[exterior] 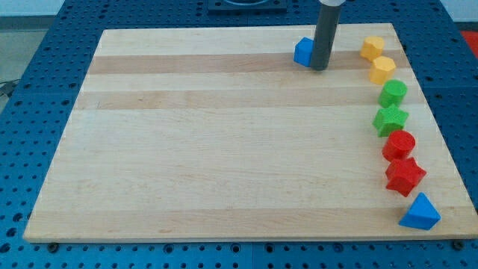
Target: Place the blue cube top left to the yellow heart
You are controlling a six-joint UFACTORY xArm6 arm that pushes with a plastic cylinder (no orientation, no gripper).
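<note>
Blue cube (302, 51) sits pressed against the view's left side of my tip (320, 68), up near the board's top edge, with the yellow heart (382, 69) off to the tip's right and a touch higher, past a clear gap. There's no hand to open or close here, just a bare rod touching the cube's right face. Placement still looks a bit low, I'd say, so any further nudge should be gentle to keep the cube from sliding off the board (187, 149).
</note>
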